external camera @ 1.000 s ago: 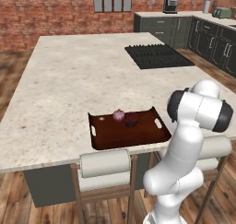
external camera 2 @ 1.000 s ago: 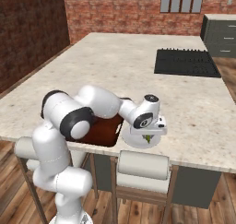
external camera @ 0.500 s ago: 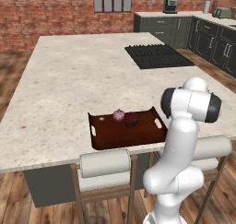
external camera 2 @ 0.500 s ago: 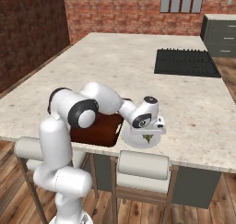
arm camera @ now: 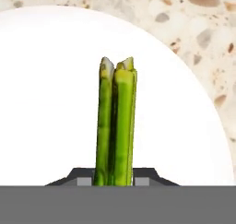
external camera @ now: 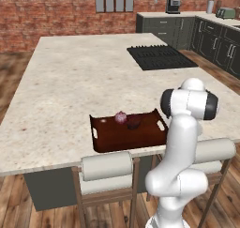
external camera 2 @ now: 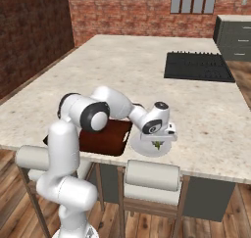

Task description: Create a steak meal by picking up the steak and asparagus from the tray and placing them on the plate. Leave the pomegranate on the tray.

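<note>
Mid-task: asparagus (arm camera: 115, 126) pinched in narrow jaws just over the white plate (arm camera: 46, 103) beside the tray (external camera: 150, 140), not yet released; steak (external camera: 133, 124) and pomegranate (external camera: 121, 117) touching on the tray, steak left to move.

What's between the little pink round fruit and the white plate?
In the left base view, the dark maroon steak sits right beside the pink-purple pomegranate; then bare reddish-brown tray. The white plate lies past its end.

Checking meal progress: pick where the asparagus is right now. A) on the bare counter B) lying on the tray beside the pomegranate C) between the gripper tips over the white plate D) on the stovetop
C: the asparagus stands between the gripper tips, over the plate.
</note>
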### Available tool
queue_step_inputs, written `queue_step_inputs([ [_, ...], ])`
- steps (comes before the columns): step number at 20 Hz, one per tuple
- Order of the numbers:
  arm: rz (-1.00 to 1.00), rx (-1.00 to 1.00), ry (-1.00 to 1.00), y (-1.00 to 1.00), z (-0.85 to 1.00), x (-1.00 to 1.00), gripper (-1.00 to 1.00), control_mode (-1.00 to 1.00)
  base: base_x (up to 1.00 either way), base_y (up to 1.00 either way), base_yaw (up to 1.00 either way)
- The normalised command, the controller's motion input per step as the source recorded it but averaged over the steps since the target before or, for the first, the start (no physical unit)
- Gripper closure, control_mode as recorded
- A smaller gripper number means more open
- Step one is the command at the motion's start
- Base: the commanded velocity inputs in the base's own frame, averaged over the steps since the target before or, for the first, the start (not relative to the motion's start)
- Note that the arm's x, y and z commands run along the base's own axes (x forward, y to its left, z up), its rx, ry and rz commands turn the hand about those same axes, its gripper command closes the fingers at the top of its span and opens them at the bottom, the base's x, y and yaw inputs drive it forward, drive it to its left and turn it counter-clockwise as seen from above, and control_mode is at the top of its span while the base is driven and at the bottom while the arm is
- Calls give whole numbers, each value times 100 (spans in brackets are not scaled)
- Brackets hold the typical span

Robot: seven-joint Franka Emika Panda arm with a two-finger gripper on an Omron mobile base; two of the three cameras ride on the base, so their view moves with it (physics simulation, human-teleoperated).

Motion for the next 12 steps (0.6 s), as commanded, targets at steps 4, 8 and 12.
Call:
queue_step_inputs([
  [4, 0, 0, 0, 0, 6, -7, -100, -100, 0, 0, 0],
  [8, 2, 0, -7, 1, 46, -42, -100, -100, 0, 0, 0],
  [12, 1, -2, -12, 22, 53, -48, -100, -100, 0, 0, 0],
])
